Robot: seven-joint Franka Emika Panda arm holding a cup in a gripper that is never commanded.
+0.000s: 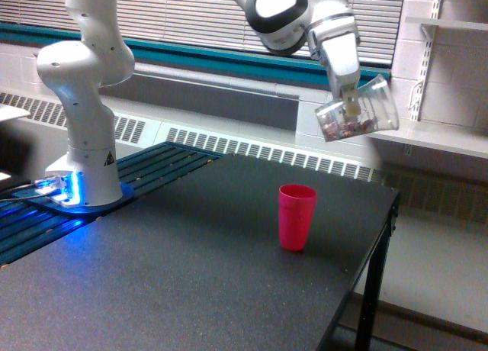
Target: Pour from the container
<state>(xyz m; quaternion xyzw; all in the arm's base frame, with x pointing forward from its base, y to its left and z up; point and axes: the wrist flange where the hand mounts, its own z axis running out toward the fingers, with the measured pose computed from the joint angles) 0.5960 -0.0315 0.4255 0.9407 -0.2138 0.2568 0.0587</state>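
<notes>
Overhead, claw (352, 107) clamps the tilted clear cup (358, 111).

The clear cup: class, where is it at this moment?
In the exterior view, the clear cup hangs tilted in the gripper, above and to the exterior view's right of the red cup.

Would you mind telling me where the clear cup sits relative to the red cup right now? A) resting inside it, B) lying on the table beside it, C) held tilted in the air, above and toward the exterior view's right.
C: the clear cup hangs tilted from the gripper, well above the red cup standing on the table.
</notes>
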